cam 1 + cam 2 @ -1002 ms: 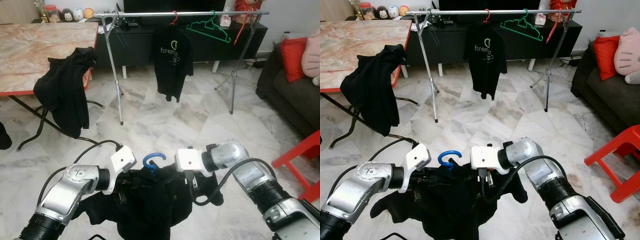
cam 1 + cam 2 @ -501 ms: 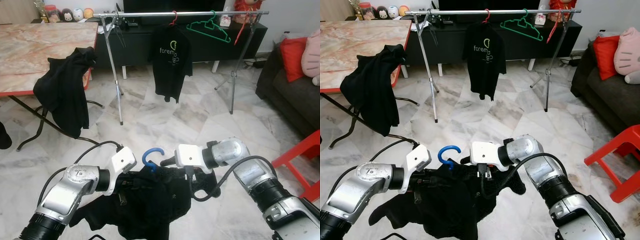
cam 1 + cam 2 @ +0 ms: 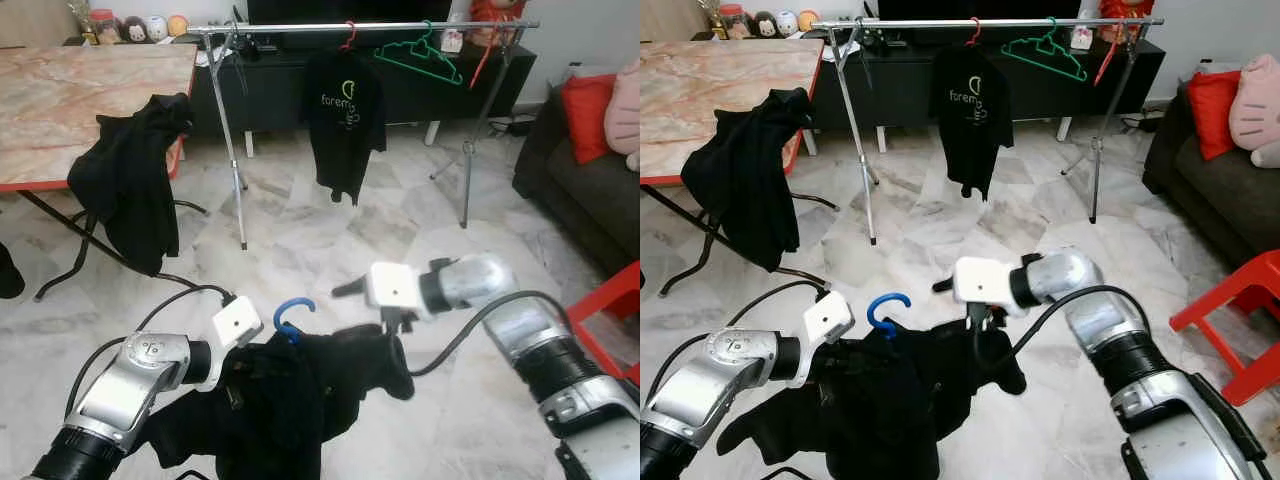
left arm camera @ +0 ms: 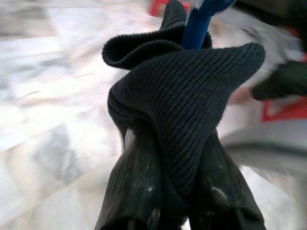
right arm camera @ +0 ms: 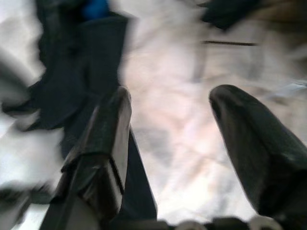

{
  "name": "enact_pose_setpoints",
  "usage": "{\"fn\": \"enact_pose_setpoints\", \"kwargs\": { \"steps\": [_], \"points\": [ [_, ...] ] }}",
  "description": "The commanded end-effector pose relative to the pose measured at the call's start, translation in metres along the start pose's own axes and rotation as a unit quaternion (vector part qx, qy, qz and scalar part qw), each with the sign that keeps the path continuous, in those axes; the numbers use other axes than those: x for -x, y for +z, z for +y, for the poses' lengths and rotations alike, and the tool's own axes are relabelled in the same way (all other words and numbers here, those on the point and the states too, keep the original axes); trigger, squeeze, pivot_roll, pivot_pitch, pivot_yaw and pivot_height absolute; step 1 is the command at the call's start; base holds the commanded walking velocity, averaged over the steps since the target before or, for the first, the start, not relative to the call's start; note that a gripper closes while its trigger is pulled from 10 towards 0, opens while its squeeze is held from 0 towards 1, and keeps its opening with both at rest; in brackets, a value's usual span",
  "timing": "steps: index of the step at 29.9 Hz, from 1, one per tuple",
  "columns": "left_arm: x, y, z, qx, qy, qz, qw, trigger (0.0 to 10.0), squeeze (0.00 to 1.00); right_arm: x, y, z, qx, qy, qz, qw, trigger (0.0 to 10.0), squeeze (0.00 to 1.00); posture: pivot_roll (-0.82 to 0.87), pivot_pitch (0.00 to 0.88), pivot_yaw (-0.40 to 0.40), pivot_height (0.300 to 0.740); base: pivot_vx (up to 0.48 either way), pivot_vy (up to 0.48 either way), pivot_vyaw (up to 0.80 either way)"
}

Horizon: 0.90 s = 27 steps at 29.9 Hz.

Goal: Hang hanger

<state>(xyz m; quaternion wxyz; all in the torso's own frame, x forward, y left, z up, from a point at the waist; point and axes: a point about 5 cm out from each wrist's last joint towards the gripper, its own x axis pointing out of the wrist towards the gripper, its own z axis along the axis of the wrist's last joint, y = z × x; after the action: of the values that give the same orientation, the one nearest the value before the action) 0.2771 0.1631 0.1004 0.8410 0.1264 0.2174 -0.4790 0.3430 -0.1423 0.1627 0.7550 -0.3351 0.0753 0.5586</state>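
Note:
A black garment (image 3: 300, 390) on a blue hanger (image 3: 293, 315) hangs low in front of me, the hook sticking up above the cloth. My left gripper (image 4: 165, 158) is shut on the bunched collar just below the hook. To the right of the hook, my right gripper (image 5: 172, 100) stands open above the garment with nothing between its fingers. Across the room stands the clothes rail (image 3: 370, 27), carrying a black T-shirt (image 3: 345, 120) on a red hanger, an empty green hanger (image 3: 420, 55) and a red one (image 3: 480, 60).
A marble-topped table (image 3: 60, 90) stands at the left with another black garment (image 3: 130, 190) draped over its corner. A dark sofa (image 3: 590, 190) with a red cushion (image 3: 585, 115) and a red stool (image 3: 610, 310) are at the right. Marble floor lies between me and the rail.
My right gripper has let go of the garment and lifted up and to the right. The garment now sags from my left gripper alone.

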Motion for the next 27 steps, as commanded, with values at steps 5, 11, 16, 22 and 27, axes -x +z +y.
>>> {"fn": "enact_pose_setpoints", "kwargs": {
  "steps": [5,11,16,22,27],
  "points": [
    [0.006,-0.001,0.018,0.007,0.098,-0.029,0.995,0.0,0.0,0.031,-0.014,-0.033,-0.061,-0.19,-0.007,0.98,10.0,0.0,-0.04,0.05,-0.046,0.74,0.0,0.0,0.0],
    [0.012,-0.009,0.042,0.046,0.238,-0.064,0.968,10.0,0.0,0.082,-0.082,-0.037,-0.262,-0.458,0.038,0.849,10.0,0.0,-0.05,0.039,-0.046,0.74,0.0,0.0,0.0],
    [0.015,-0.012,0.049,0.062,0.312,-0.107,0.942,10.0,0.0,0.101,-0.15,0.022,-0.363,-0.543,0.147,0.743,10.0,0.0,-0.06,0.021,-0.036,0.74,0.0,0.0,0.0],
    [0.016,-0.014,0.048,0.069,0.328,-0.121,0.934,10.0,0.0,0.097,-0.173,0.059,-0.407,-0.539,0.195,0.711,10.0,0.0,-0.05,0.014,-0.037,0.74,0.0,0.0,0.0],
    [0.032,-0.023,0.045,0.081,0.397,-0.15,0.902,10.0,0.0,0.07,-0.209,0.177,-0.516,-0.483,0.317,0.633,10.0,0.0,-0.03,0.0,-0.029,0.74,0.0,0.0,0.0]
  ]
}}
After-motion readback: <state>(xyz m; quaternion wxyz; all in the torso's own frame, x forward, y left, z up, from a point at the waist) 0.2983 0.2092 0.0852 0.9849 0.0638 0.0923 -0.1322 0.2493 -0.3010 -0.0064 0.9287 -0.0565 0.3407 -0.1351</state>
